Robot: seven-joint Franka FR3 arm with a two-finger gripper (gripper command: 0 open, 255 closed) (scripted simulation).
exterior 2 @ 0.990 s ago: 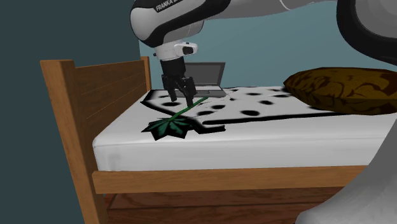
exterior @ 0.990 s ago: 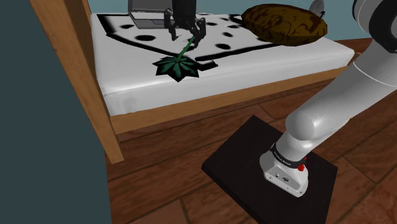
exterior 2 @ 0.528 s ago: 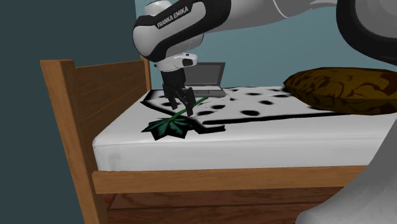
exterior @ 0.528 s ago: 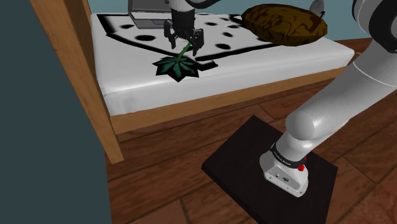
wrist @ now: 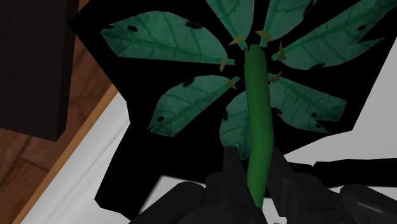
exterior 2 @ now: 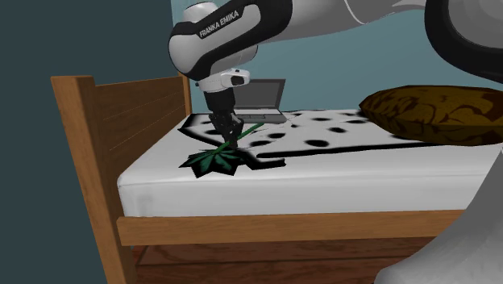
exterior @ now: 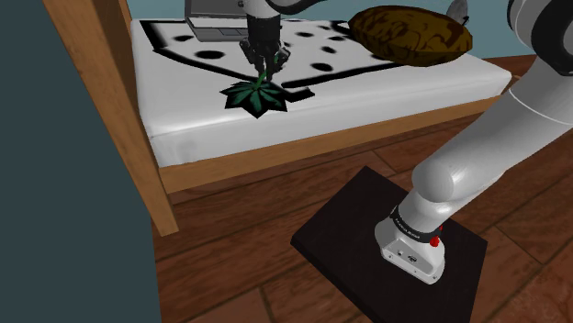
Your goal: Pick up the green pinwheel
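Note:
The green pinwheel lies flat on the white bed, its leaf-like blades spread and its green stick running back toward the laptop. My black gripper stands over the stick just behind the blades, pointing down at the mattress. In the wrist view the two fingers clasp the green stick between them, so the gripper is shut on it. From the second exterior view the gripper touches down right at the pinwheel near the bed's foot end.
A wooden footboard rises close beside the pinwheel. A grey laptop sits open behind the gripper. A brown pillow lies toward the shoulder view's right. The black-spotted cover spreads over the mattress. The dark stand sits on the wooden floor.
The gripper has come down onto the pinwheel's stick and its fingers have gone from open to shut around it. The pinwheel has not moved.

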